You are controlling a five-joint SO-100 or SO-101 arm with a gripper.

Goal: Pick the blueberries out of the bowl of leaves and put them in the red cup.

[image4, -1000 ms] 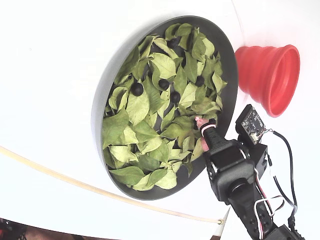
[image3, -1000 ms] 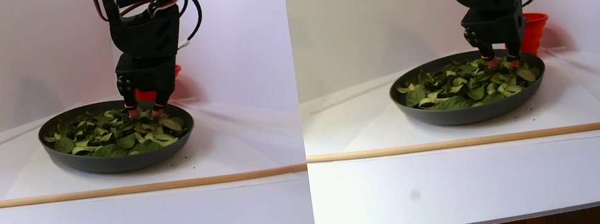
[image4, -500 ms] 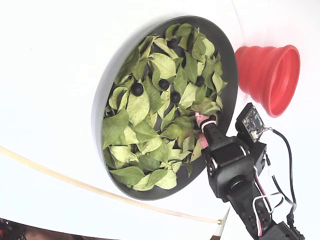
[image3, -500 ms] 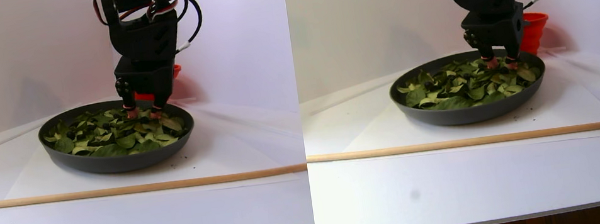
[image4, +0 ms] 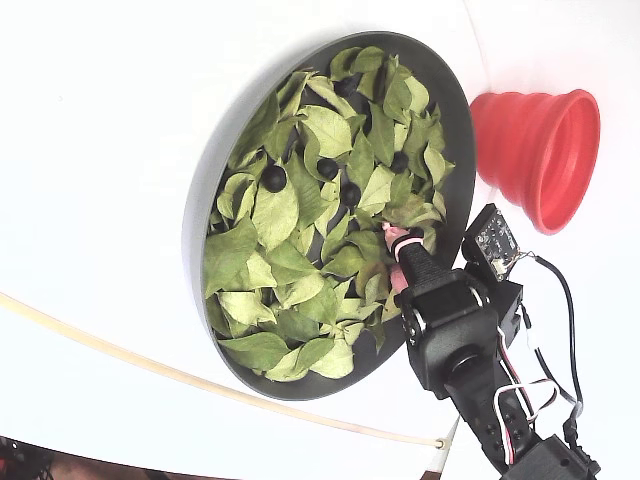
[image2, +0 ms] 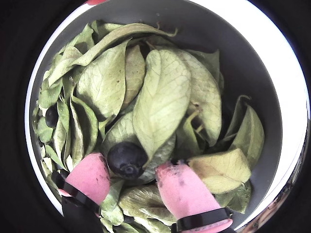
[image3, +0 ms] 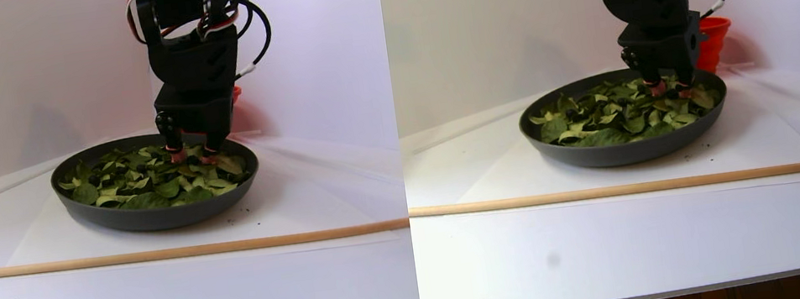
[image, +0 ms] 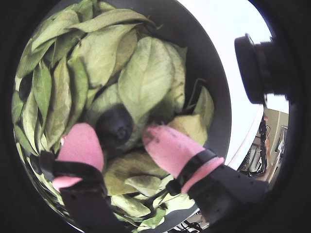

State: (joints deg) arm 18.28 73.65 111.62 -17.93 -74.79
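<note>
Blueberries (image4: pixel 274 178) lie scattered among the leaves (image4: pixel 275 215) in the bowl (image4: pixel 455 120). Over the last second the gripper (image2: pixel 131 180) has crept toward the far rim, and its parted pink fingertips (image2: pixel 90 177) now bracket one blueberry (image2: pixel 126 159), unpinched. Beyond waits the red cup (image4: pixel 540 150).

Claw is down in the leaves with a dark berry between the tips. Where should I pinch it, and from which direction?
Pinch the small round dark blueberry across its widest middle, coming in at a slant. The open claw already straddles it with its pink-tipped fingers. A big oval green leaf overlaps its upper right edge, so closing may catch that leaf too.
</note>
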